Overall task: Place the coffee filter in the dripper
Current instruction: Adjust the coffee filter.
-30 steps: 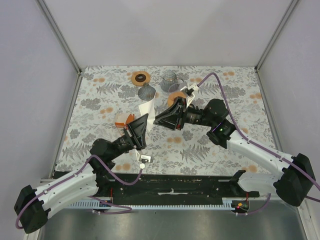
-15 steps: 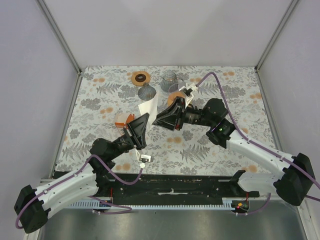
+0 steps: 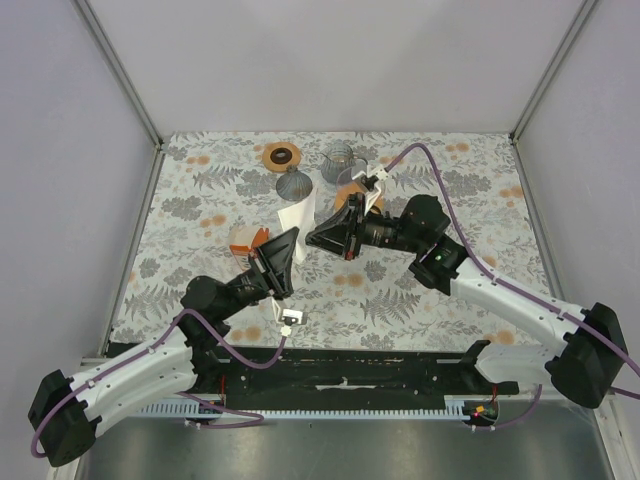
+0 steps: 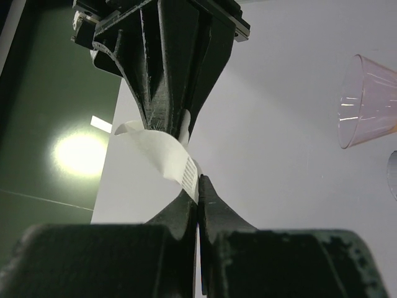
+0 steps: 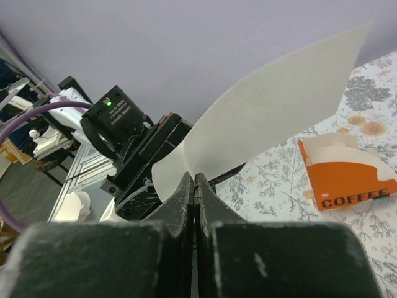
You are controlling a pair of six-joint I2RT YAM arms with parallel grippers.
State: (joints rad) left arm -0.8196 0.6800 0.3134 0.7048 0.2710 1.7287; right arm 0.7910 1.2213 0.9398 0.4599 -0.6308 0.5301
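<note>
The coffee filter (image 3: 297, 214), a thin white paper cone, hangs in the air over the middle of the table, between both arms. My left gripper (image 3: 291, 236) is shut on its lower edge (image 4: 198, 181). My right gripper (image 3: 311, 238) is shut on the filter's other side (image 5: 195, 177), and the paper (image 5: 267, 112) fans up and to the right from its tips. In the left wrist view the filter (image 4: 162, 146) curls between the two sets of fingers. The dripper (image 3: 282, 155), a clear cone with an orange collar, sits partly behind my right gripper, apart from both grippers.
A dark grey ribbed cone (image 3: 293, 184) stands just behind the filter, and a clear glass jug (image 3: 340, 161) is at the back. An orange-and-white COFFEE packet (image 3: 246, 239) (image 5: 345, 174) lies left of my left gripper. The dripper's orange collar (image 3: 351, 193) is partly hidden under my right arm.
My right gripper has moved slightly left and closed on the filter, which it stood open around before. The left arm has held still, keeping its grip.
</note>
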